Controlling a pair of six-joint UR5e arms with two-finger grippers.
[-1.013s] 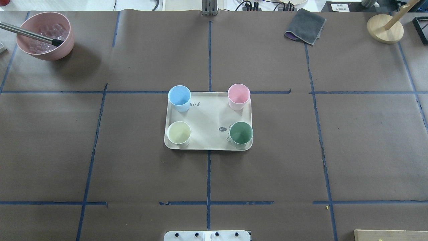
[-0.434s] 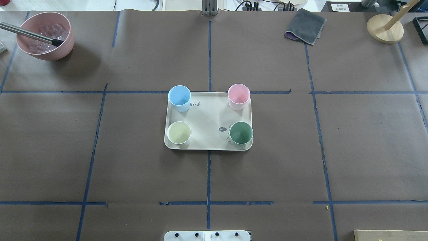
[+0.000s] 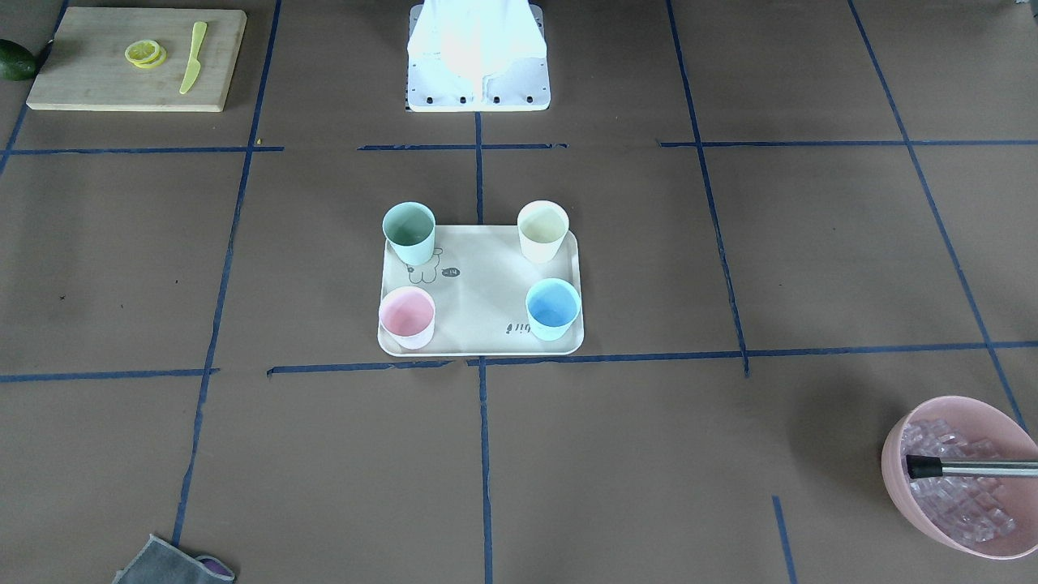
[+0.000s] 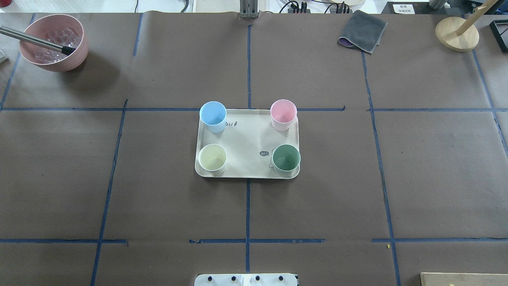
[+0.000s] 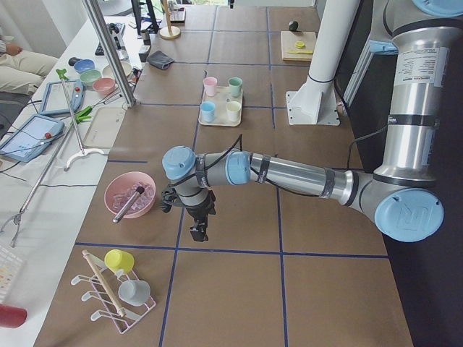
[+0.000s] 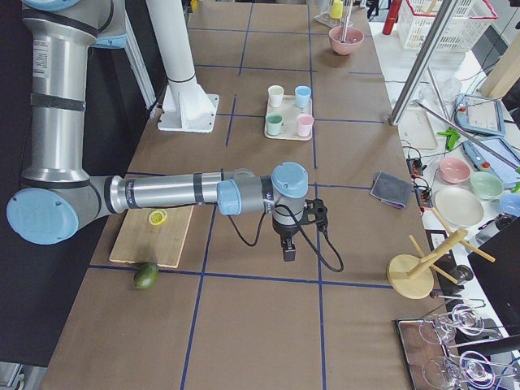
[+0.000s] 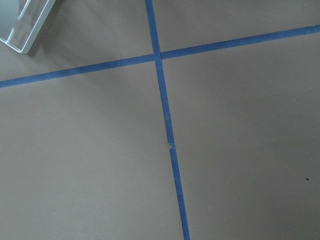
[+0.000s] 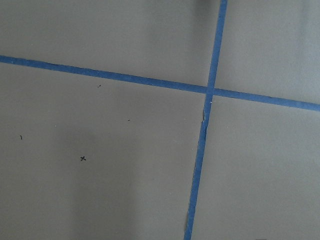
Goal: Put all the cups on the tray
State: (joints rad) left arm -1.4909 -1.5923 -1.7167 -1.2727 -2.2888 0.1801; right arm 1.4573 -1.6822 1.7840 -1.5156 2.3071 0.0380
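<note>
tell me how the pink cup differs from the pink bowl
The pink cup is small and narrow; the pink bowl is far wider. The pink cup stands on the tray; the pink bowl sits off it, at the robot's far left. The pink cup looks empty; the pink bowl holds ice cubes and a metal handle. Both are upright and pink.

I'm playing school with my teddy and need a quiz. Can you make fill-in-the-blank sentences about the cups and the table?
The number of cups standing on the tray is ____.
Diagonally across the tray from the light blue cup stands the ____ cup.
The big pink bowl in the table's corner is full of ____ cubes.
Missing words: four; green; ice.
</note>
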